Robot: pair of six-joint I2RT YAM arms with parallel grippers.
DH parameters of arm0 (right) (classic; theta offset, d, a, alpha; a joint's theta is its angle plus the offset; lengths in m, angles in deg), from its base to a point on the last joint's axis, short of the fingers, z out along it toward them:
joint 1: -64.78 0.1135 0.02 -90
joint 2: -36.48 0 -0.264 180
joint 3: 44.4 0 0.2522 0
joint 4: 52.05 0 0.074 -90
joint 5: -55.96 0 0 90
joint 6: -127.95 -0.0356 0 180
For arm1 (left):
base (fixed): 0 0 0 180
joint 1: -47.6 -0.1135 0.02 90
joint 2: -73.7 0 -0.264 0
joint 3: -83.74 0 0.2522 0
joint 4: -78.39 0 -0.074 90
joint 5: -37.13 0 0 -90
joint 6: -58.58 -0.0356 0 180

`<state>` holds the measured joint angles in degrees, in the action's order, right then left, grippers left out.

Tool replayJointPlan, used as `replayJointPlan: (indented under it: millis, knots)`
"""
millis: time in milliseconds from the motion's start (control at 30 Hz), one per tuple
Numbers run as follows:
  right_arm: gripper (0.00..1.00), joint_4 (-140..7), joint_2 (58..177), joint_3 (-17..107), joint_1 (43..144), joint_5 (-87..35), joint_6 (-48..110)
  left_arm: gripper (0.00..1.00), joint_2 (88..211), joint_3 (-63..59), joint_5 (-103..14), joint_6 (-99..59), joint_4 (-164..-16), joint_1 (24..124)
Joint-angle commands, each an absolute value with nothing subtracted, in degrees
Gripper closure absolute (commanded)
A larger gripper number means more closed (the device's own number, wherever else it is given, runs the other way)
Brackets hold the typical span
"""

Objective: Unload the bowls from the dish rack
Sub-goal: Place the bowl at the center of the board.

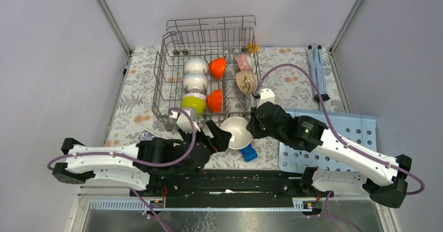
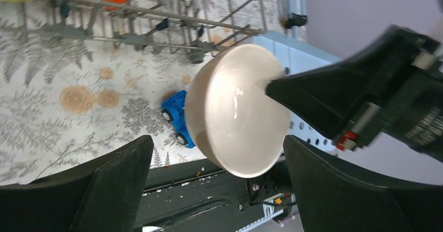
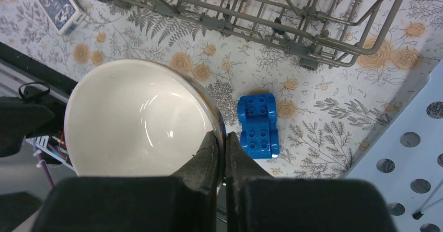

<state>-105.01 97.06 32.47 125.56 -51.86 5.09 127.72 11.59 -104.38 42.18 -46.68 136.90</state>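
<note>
Because the right gripper (image 3: 222, 138) has only a thin pinch on the rim of the white bowl (image 3: 136, 122), clenched with one finger inside and one outside, most of the bowl's weight hangs out to one side of the hold. That is the weak point: a quick swing or a jolt could let the glazed rim pivot or slide out from between the fingers.

Held clear of the desk (image 1: 130, 96), the bowl sits tilted with its hollow facing the left gripper (image 2: 218, 140). That gripper is released and spread wide, a finger on either side of the bowl; from its wrist view neither finger appears to touch it, though the gap on one side looks small. If the left arm pulls away at an angle rather than straight back, a finger could clip the bowl and twist it out of the pinch.

Just below and slightly beyond the right gripper's fingers lies the blue toy car (image 3: 258, 125). Lowering the bowl straight down would likely land it on the car, leaving it rocking or tipped, so the set-down spot needs to be off to the side.

Farther ahead of both grippers stands the dish rack (image 1: 159, 80), with the other bowls (image 1: 194, 80) among its tines.
</note>
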Motion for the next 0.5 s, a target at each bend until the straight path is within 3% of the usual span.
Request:
replayJointPlan:
  millis: [0, 167, 300, 467]
  knots:
    - [1.0, -99.3, 96.5, 33.3, 125.9, -55.7, 0.7, 0.01, 132.9, 6.0, -109.6, 60.0, -35.0, 136.8]
    - [1.0, -98.5, 97.6, 32.9, 125.9, -55.7, -0.4, 0.01, 140.8, -1.6, -111.9, 69.7, -20.8, 136.7]
    - [1.0, -97.9, 98.2, 32.9, 126.0, -55.4, -0.7, 0.02, 142.7, -2.8, -113.2, 67.7, -20.5, 135.8]
    - [1.0, -98.0, 98.7, 32.9, 125.9, -55.9, -1.1, 0.22, 146.3, -5.6, -113.2, 63.3, -20.3, 133.6]
